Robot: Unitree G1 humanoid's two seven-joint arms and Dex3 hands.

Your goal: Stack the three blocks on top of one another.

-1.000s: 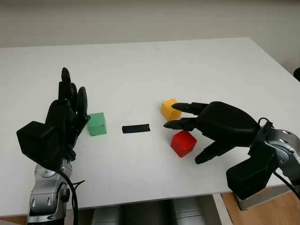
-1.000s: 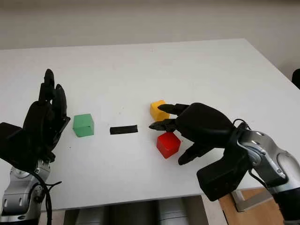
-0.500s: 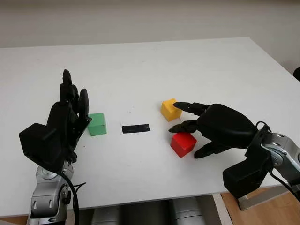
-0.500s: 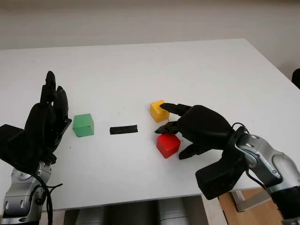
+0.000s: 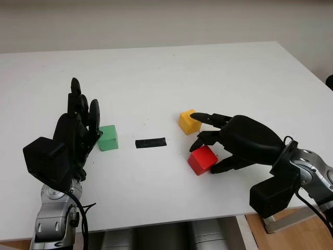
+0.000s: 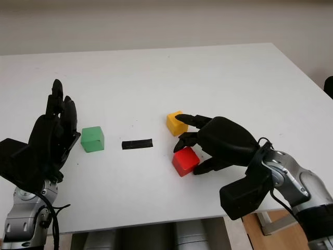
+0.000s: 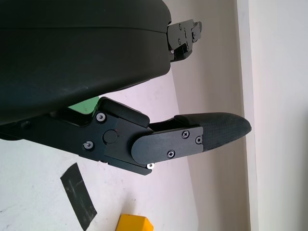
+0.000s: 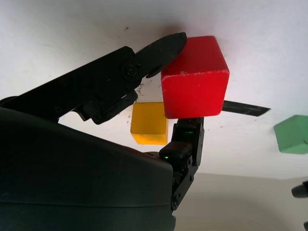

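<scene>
Right of centre on the white table (image 5: 156, 73), I find my right hand (image 5: 234, 140) closed around the red block (image 5: 203, 159); my right wrist view shows one fingertip (image 8: 168, 45) pressed against one side of the block and another finger against the opposite side, so I record a grip. From the head views I cannot tell whether the block's base has left the surface. I note the yellow block (image 5: 188, 122) just above the red one in the frame, near the hand's upper finger; I cannot confirm contact. At centre lies a strip of black tape (image 5: 151, 142), and the green block (image 5: 107, 138) sits to its left. At lower left my left hand (image 5: 73, 135) is open and upright beside the green block, holding nothing.
</scene>
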